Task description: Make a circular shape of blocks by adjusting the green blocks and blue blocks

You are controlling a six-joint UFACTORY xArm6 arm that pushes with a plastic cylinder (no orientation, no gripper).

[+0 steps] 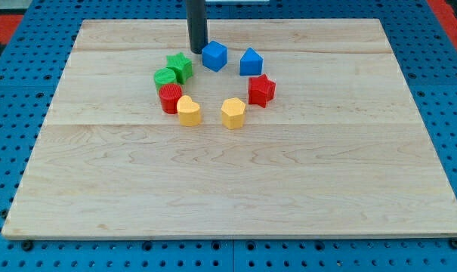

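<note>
Eight blocks form a rough ring at the board's upper middle. A blue cube (214, 56) sits at the ring's top, with a blue house-shaped block (251, 61) to its right. A green star (180, 66) and a green round block (165, 77) touch each other on the ring's upper left. A red cylinder (170, 98) sits below them. A red star (261, 91) is on the right. A yellow heart (188, 111) and a yellow hexagon (233, 113) close the bottom. My tip (197, 51) stands just left of the blue cube, above and right of the green star.
The wooden board (236, 189) lies on a blue pegboard table (9, 151). Red matting shows at the view's top corners.
</note>
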